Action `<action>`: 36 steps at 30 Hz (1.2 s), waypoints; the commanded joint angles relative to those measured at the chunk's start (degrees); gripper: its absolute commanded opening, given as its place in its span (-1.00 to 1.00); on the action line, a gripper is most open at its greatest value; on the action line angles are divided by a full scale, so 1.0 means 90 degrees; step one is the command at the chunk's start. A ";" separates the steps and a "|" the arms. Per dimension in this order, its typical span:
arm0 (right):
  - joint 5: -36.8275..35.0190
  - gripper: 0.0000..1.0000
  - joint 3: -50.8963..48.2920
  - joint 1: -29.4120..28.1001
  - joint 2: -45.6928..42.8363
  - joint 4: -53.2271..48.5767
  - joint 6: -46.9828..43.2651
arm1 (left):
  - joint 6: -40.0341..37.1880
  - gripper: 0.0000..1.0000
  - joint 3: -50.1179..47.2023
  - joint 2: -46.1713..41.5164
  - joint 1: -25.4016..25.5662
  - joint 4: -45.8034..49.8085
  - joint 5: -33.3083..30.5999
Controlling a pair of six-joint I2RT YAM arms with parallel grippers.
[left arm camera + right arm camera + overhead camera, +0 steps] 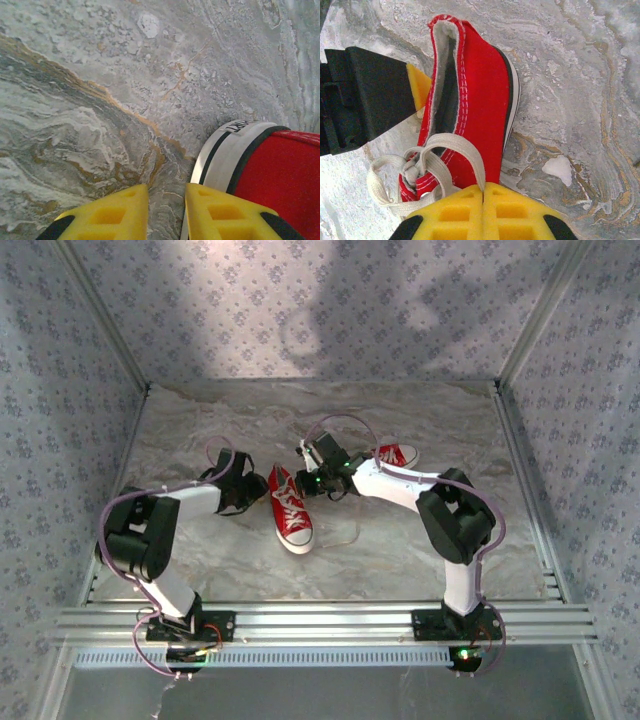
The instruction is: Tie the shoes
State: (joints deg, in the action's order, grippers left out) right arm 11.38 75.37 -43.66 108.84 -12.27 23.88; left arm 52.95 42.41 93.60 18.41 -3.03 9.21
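A red shoe (pixel 291 510) with a white toe cap lies mid-table, toe toward the arms. The second shoe (pixel 397 454) lies behind my right arm, partly hidden. My right gripper (pixel 483 189) is shut on a loop of white lace (pixel 462 149) that runs from a knot (pixel 412 173) over the near shoe's (pixel 482 85) opening. In the top view this gripper (pixel 309 478) sits at the shoe's heel end. My left gripper (pixel 167 200) stands open over bare table, its right finger (pixel 220 210) beside the shoe's white heel band (pixel 235 150). In the top view the left gripper (pixel 252 486) is left of the heel.
The tabletop (pixel 400 550) is marble-patterned, enclosed by patterned walls (pixel 320 310) on three sides. An aluminium rail (pixel 320 622) carries both arm bases along the near edge. Open table lies in front of and to the right of the middle shoe.
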 commanded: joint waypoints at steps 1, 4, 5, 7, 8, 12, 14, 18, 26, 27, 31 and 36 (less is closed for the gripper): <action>-0.0243 -1.00 -0.0108 -0.0012 -0.0339 -0.0076 -0.0116 | -0.0121 -0.42 -0.0281 -0.0667 -0.0064 0.0137 -0.0181; -0.0287 -1.00 -0.0104 -0.0022 -0.0408 -0.0065 -0.0183 | -0.0150 -0.34 -0.0570 -0.1508 0.0034 0.0429 -0.0356; -0.0293 -1.00 -0.0078 -0.0031 -0.0413 -0.0081 -0.0208 | -0.0135 -0.33 -0.0630 -0.1784 0.0102 0.0592 -0.0440; -0.0292 -1.00 -0.0031 -0.0041 -0.0404 -0.0101 -0.0222 | -0.0104 -0.30 -0.0674 -0.2295 0.0280 0.0873 -0.0594; -0.0279 -1.00 -0.0016 -0.0050 -0.0395 -0.0094 -0.0223 | -0.0079 -0.27 -0.0653 -0.2496 0.0396 0.1021 -0.0630; -0.0253 -1.00 0.0042 -0.0080 -0.0360 -0.0095 -0.0215 | 0.0284 -0.05 -0.0500 -0.2761 0.0770 0.1434 -0.0613; -0.0258 -1.00 0.0062 -0.0090 -0.0345 -0.0092 -0.0195 | 0.0639 0.00 -0.0513 -0.2773 0.0930 0.1493 -0.0618; -0.0307 -1.00 0.0022 -0.0100 -0.0392 -0.0052 0.0081 | 0.1515 -0.04 -0.0588 -0.2748 0.1253 0.1442 -0.0826; -0.0224 -1.00 -0.0139 -0.0076 -0.0560 0.0134 0.1721 | 0.3013 -0.18 -0.0418 -0.2655 0.2079 0.1247 -0.1774; -0.0093 -1.00 -0.0205 -0.0053 -0.0577 0.0250 0.1939 | 0.3106 -0.19 -0.0425 -0.2607 0.2096 0.1167 -0.1773; 0.0253 -1.00 -0.0544 0.0036 -0.0712 0.0823 0.2636 | 0.3385 -0.27 -0.0415 -0.2459 0.2126 0.1087 -0.1865; 0.0458 -1.00 -0.0660 0.0062 -0.0764 0.1011 0.2955 | 0.3586 -0.37 -0.0392 -0.2288 0.2152 0.0785 -0.1918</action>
State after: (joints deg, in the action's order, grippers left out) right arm 13.43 70.02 -43.27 104.12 -5.43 46.13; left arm 82.50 36.69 72.31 37.30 6.44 -6.15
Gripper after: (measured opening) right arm 0.052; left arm 0.321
